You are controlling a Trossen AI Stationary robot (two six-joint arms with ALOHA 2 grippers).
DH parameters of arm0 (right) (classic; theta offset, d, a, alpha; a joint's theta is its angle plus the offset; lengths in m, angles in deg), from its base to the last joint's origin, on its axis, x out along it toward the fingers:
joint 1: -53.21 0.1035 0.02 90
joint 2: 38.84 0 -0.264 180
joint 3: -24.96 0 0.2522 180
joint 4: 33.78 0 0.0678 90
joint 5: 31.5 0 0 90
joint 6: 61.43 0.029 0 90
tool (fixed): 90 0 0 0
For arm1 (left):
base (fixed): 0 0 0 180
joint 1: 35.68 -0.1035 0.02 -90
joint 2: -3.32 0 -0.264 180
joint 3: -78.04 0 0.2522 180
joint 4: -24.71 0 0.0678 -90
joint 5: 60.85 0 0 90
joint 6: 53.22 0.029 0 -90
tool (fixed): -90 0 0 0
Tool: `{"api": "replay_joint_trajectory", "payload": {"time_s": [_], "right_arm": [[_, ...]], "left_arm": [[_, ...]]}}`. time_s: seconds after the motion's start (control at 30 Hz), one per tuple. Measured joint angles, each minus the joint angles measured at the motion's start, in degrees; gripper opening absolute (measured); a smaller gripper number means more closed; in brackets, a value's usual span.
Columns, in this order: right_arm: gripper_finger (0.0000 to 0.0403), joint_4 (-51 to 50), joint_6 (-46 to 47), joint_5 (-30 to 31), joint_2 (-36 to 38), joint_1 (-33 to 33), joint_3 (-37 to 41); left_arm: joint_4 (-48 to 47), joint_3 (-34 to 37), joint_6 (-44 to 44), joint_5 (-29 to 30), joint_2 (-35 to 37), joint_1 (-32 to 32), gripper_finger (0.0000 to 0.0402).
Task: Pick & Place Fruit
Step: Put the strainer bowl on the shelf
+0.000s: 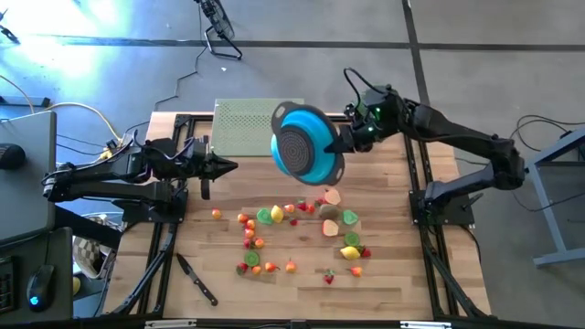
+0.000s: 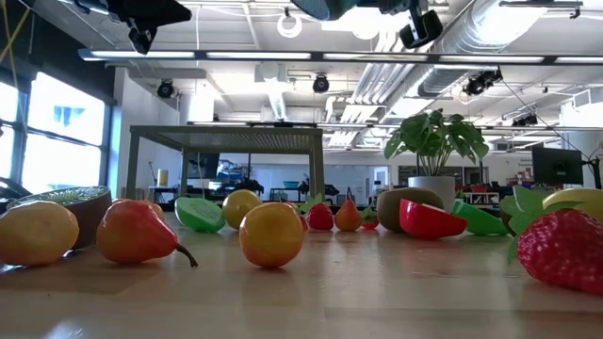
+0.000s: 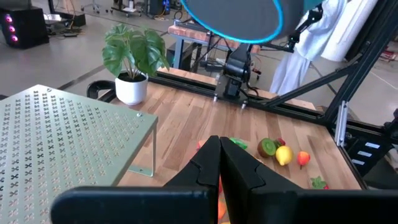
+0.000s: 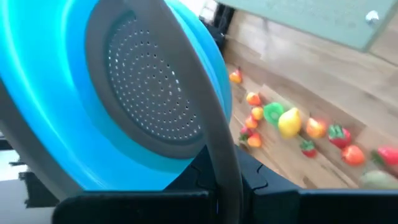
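Several small toy fruit pieces point(image 1: 302, 233) lie scattered on the wooden table point(image 1: 393, 283); the low view shows them close, such as an orange point(image 2: 271, 234). A blue bowl point(image 1: 306, 139) with a grey perforated middle hangs above the table's far centre, tipped on its side. My right gripper point(image 1: 345, 137) is shut on it. My left gripper point(image 1: 233, 166) is shut at the table's left, above the wood and holding nothing; its closed fingers point(image 3: 219, 168) point toward the fruit. My right gripper pinches the bowl's grey rim point(image 4: 221, 155) between its two fingers. The fingers come from the table's right side, slanting slightly down. The bowl is lifted clear of the table and stands on edge, its perforated middle point(image 4: 152, 87) turned toward the wrist camera.
A green perforated metal shelf point(image 1: 242, 128) stands at the far left of the table. A potted plant point(image 3: 134, 56) stands beside it at the far edge. A black-handled knife point(image 1: 196, 279) lies near the front left. Bare wood shows along the near edge.
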State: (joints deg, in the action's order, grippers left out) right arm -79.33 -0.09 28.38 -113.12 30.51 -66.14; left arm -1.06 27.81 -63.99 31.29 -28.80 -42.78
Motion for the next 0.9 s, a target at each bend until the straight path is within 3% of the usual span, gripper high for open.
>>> {"api": "replay_joint_trajectory", "payload": {"time_s": [0.3,0.53,0.7,0.9], "right_arm": [[0.0004,6.8,3.4,-0.1,-3.9,-3.0,-0.2],[0.0004,6.2,-1.3,2.6,-7.6,-4.8,-0.1],[0.0004,0.8,-3.1,3.0,-7.6,-4.9,-0.1],[0.0004,-12.5,-4.6,1.1,-7.6,-4.5,-0.1]], "left_arm": [[0.0,0.0,2.0,1.8,0.0,0.0,0.0006],[0.0,0.0,2.2,4.9,0.0,0.0,0.0006],[-0.1,0.0,2.2,4.9,0.0,0.0,0.0006],[-0.2,0.0,3.0,2.6,0.0,0.0,0.0006]]}}
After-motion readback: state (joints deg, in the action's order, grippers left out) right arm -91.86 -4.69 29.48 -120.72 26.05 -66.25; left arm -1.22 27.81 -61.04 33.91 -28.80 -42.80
